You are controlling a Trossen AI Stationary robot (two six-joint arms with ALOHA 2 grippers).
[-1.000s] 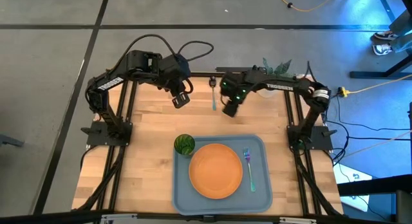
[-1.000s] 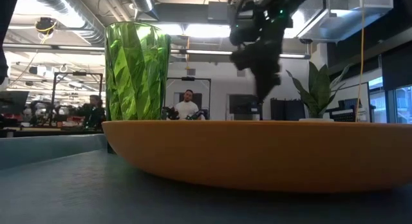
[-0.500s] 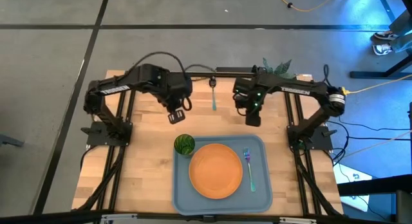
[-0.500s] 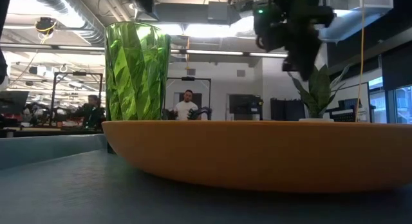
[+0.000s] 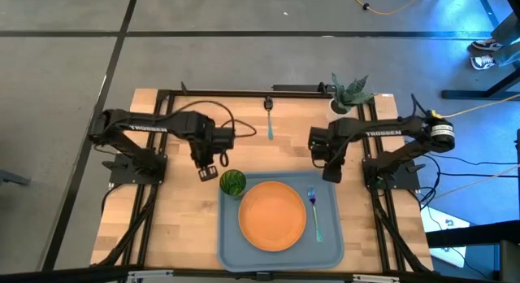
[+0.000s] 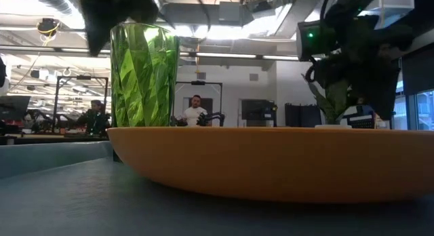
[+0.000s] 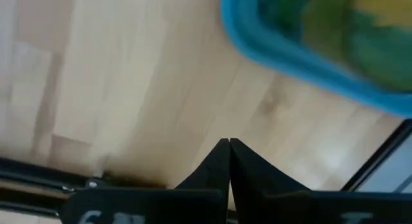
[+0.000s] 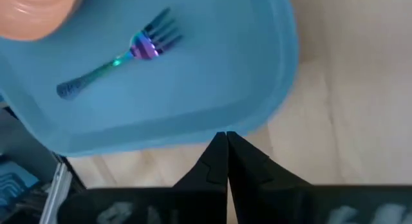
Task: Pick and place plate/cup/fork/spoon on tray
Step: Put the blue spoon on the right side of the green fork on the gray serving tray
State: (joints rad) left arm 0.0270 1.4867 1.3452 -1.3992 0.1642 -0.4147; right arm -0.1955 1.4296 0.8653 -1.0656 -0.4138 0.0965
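High view: both arms pulled back toward tray (image 5: pixel 230 234); left tool (image 5: pixel 208 171), right tool (image 5: pixel 331 175) now pinched closed, empty.

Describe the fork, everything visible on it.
The fork is slim, with a teal handle that shades into a purple head with short tines; it has a shiny, iridescent look. It lies flat on the floor of the tray, in the strip between the plate and the tray's right rim, tines pointing toward the far side of the table. It looks just clear of the plate. No claw touches it; the right claw, shut, is off the tray just past its far right corner.
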